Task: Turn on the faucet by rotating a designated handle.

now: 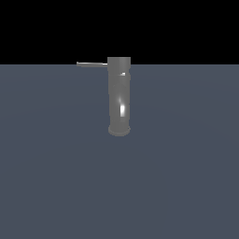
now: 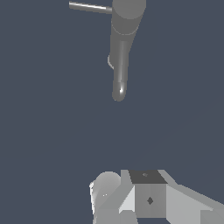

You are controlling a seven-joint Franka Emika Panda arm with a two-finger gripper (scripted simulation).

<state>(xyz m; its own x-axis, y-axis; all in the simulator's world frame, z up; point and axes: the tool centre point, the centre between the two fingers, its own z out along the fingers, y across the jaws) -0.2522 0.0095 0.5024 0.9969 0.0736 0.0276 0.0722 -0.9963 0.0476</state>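
The main risk from here is likely a bad approach: the handle (image 1: 92, 64) is a thin rod, so the gripper (image 2: 131, 197) could slide past it, or bump the thick body of the faucet (image 1: 119, 95) instead, pushing on the wrong part and turning nothing. The gripper is well apart from the faucet, touching neither it nor the handle, and appears only in the wrist view as pale grey blocks at the frame's edge; whether its fingers are wide or narrow cannot be told. The faucet is a tall, plain grey cylinder standing upright on a flat blue-grey floor (image 1: 186, 186), with a slightly wider round base and a bright glint low on its side. The handle juts sideways from the faucet's top, toward the exterior view's left.
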